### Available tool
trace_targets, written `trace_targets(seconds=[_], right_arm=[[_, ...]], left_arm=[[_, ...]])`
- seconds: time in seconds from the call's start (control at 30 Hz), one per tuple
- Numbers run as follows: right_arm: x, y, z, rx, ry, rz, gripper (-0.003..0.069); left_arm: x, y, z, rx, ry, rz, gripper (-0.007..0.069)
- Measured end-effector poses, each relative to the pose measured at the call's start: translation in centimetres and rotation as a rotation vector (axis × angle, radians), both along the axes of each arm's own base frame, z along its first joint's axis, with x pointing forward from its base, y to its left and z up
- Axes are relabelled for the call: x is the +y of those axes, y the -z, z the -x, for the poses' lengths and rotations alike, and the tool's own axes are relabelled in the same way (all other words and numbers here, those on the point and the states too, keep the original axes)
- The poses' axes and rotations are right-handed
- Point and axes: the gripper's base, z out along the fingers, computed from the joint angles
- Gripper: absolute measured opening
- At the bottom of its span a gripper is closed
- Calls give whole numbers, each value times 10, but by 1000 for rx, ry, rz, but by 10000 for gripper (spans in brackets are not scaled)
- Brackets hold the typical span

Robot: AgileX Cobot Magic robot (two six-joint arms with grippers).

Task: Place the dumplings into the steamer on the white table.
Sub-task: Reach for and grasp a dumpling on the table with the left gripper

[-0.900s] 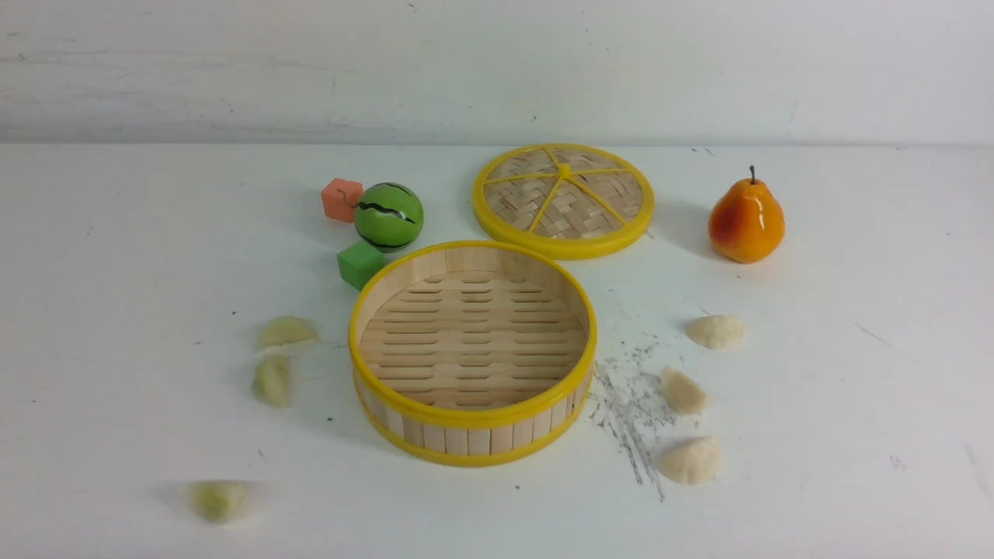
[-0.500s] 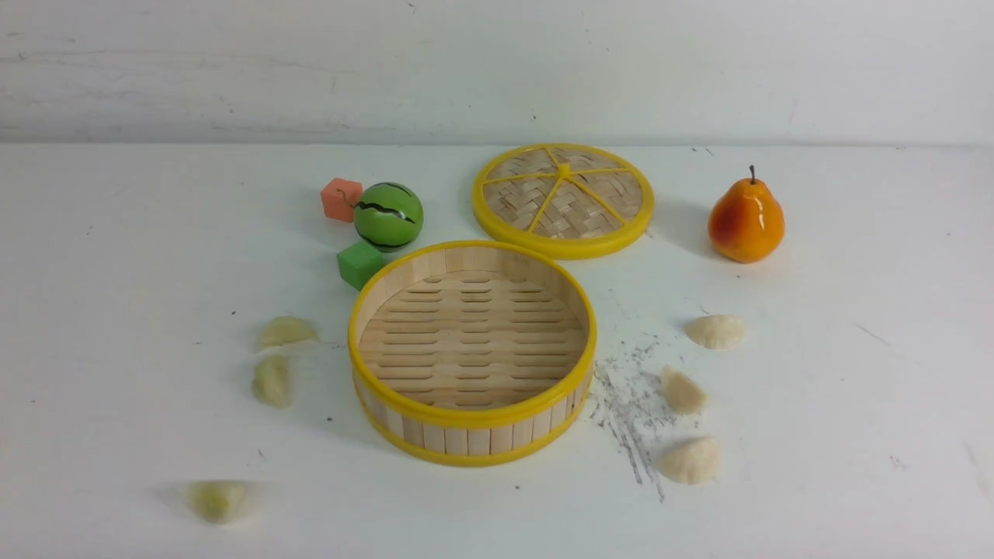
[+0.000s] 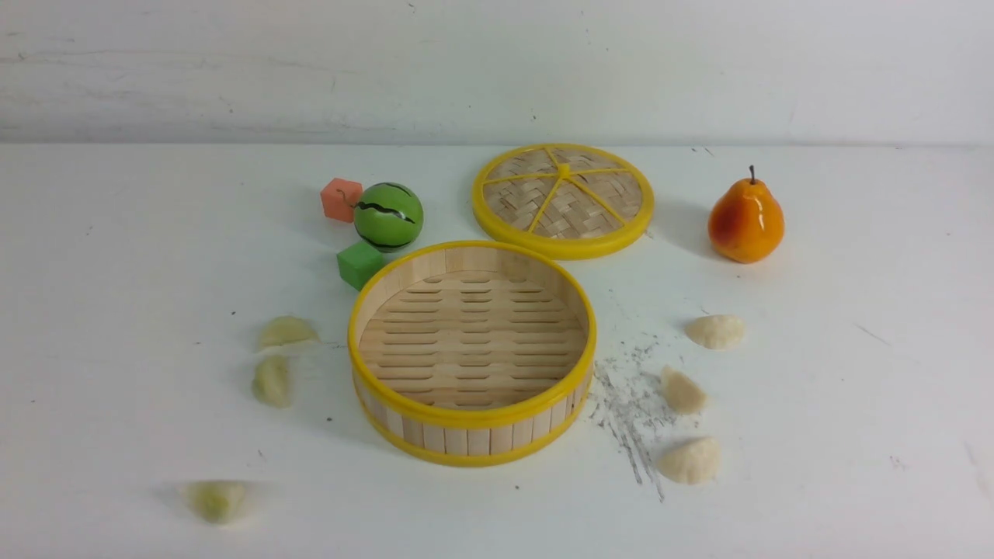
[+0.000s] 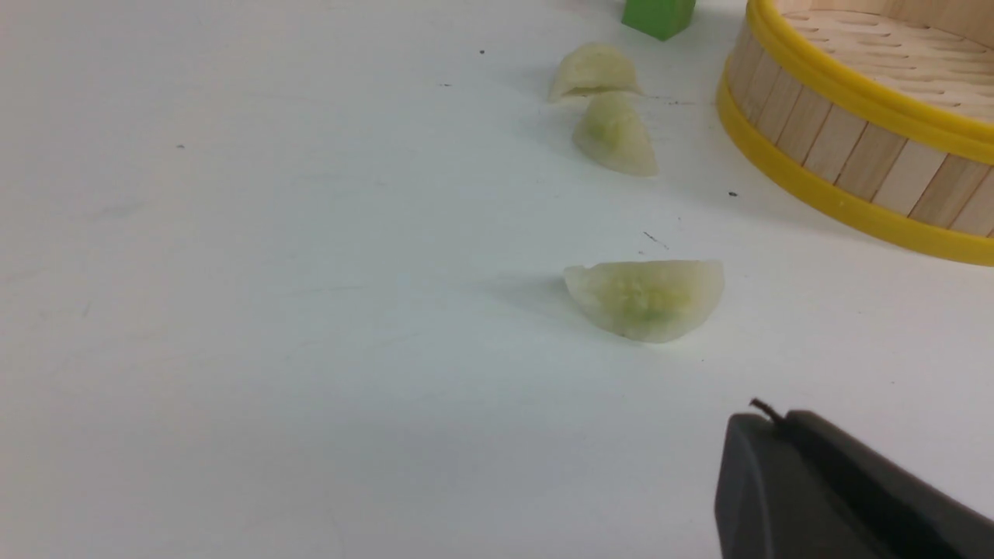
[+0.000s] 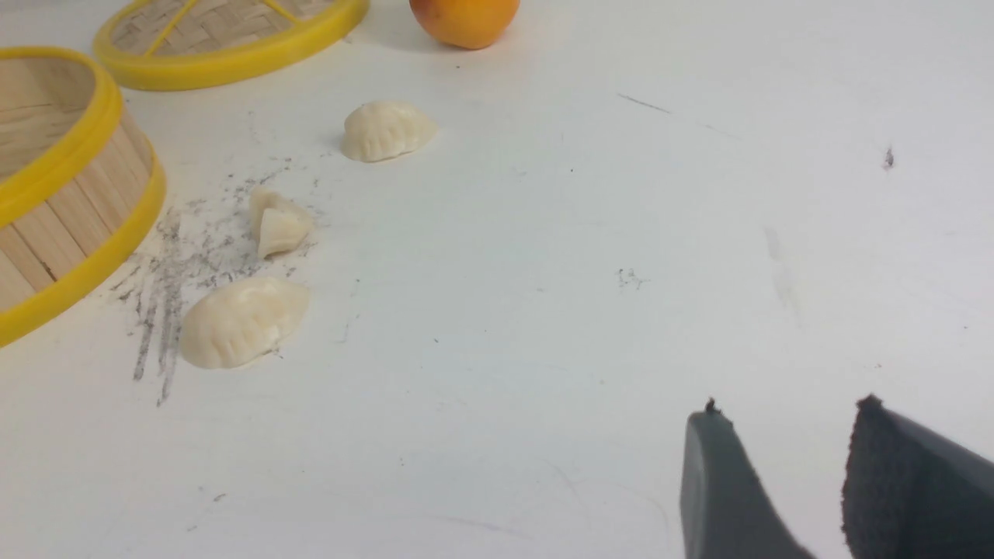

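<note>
Green-filled dumpling lies just ahead of left claw, long axis crosswise; its opening cannot be told. Right claw, parted and empty, stands well apart from cream dumpling.

Steamer open-topped; green cube beside it.

**A:** How much of the robot's own body shows?

**B:** Only the tips. The left gripper appears as a matte charcoal wedge with a rounded edge. A faint ridge runs along it, and there is a tiny frayed wisp at its point.

**A:** And the right gripper?

**B:** Its jaws are two dark grey tapering blades. One is smooth, with a small nub at its tip. The other has a rough, grainy face and a blunter corner.
</note>
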Motion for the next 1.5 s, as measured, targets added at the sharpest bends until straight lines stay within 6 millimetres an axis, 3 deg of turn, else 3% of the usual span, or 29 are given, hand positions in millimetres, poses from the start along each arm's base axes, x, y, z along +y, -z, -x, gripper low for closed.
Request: trace_targets(seconds=[0.23, 0.43, 0.63, 0.7, 0.8, 0.83, 0.87, 1.03, 1.17, 1.23, 1.3, 1.37, 1.43, 1.47, 1.5], right_arm=[[0, 0, 0, 0, 0, 0, 239], [-1, -3, -2, -50, 2, 20, 239], [-1, -47, -2, -555, 8, 14, 239], [-1, -54, 0, -641, 9, 1, 239], [-1, -78, 13, -938, -3, -71, 239], [-1, -79, 13, -951, -4, -75, 239], [-1, -86, 19, -1045, -15, -101, 239], [-1, -99, 25, -1129, -25, -121, 228], [0, -132, 33, -1113, -24, -120, 137], [0, -157, 36, -1056, -20, -118, 39], [0, -167, 31, -979, -15, -114, 5], [0, -178, 16, -758, 0, -79, -16], [-1, -171, -3, -547, 12, -57, -14], [-1, -171, -3, -547, 12, -57, -14], [-2, -157, -20, -342, 22, -42, -11]], left_arm=[[0, -8, -2, -92, -3, 11, 7], [0, -27, -5, -300, -9, 36, 14], [1, -53, -1, -592, -18, 70, 15], [2, -56, 0, -626, -19, 74, 15], [2, -66, 3, -727, -18, 154, 17], [2, -66, 3, -727, -18, 154, 17], [3, -70, 5, -768, -11, 255, 20], [3, -88, 13, -850, 54, 562, 14], [1, -135, 24, -886, 92, 510, -14], [0, -164, 22, -840, 73, 452, -14], [0, -181, 16, -789, 53, 418, -14], [-1, -201, -10, -643, 10, 336, -14], [-3, -207, -33, -531, -15, 296, -14], [-3, -207, -36, -516, -19, 293, -14], [-5, -205, -60, -366, -51, 270, -14]])
